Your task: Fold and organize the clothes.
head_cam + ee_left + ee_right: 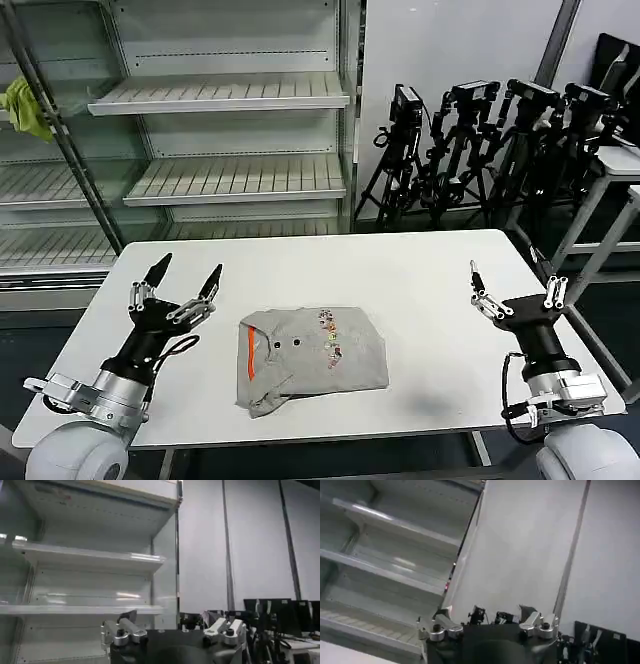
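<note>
A: What lies nearest on the table (420,270)?

B: Toward the near edge, about midway along it, sits a folded light grey shirt (312,358). It is a compact rectangle with an orange collar lining (248,358) on its left side, two small dark buttons beside that, and a small multicoloured print (329,333) near the top. One lower corner of the fold pokes out toward the near edge. I cannot tell whether this is one garment or two stacked.

A: And the arms?

B: The left gripper (183,282) is raised above the table's left side, near the left edge, its fingers spread wide with nothing between them. It is apart from the shirt. The right gripper (512,288) is lifted over the right side, near the right edge, jaws likewise wide apart and empty, well clear of the shirt.

A: Farther back?

B: Beyond the far edge stands a white shelving unit (220,95) with bare slatted shelves; a yellow-green cloth (26,105) hangs at its far left. To the right, a cluster of black tripods (480,150) stands against the wall.
</note>
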`<state>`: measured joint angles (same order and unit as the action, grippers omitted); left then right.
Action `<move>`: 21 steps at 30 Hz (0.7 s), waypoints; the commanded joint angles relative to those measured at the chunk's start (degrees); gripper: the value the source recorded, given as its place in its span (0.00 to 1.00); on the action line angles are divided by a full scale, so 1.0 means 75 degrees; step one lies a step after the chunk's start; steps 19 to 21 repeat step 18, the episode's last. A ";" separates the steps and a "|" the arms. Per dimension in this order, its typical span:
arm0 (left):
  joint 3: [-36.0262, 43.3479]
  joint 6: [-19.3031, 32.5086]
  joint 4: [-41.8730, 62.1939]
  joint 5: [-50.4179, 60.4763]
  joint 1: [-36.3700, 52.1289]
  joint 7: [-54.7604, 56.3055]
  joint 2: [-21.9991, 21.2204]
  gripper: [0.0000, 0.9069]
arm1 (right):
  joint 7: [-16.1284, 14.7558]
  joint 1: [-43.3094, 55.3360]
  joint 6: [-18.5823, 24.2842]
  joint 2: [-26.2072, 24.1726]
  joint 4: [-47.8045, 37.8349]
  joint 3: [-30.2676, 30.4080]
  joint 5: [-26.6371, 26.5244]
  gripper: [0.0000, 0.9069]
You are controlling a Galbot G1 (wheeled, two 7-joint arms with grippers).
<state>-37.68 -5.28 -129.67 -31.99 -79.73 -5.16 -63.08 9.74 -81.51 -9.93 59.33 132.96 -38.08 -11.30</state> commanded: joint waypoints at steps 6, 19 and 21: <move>-0.0017 -0.0003 0.0007 -0.0010 -0.0019 0.0001 -0.0003 1.00 | -0.0070 -0.0015 0.0045 0.0100 -0.0017 0.0028 0.0144 1.00; 0.0060 -0.0009 -0.0027 0.0007 -0.0059 0.0036 -0.0093 1.00 | -0.0095 0.0036 0.0047 0.0144 -0.0052 0.0090 0.0177 1.00; 0.0060 -0.0009 -0.0027 0.0007 -0.0059 0.0036 -0.0093 1.00 | -0.0095 0.0036 0.0047 0.0144 -0.0052 0.0090 0.0177 1.00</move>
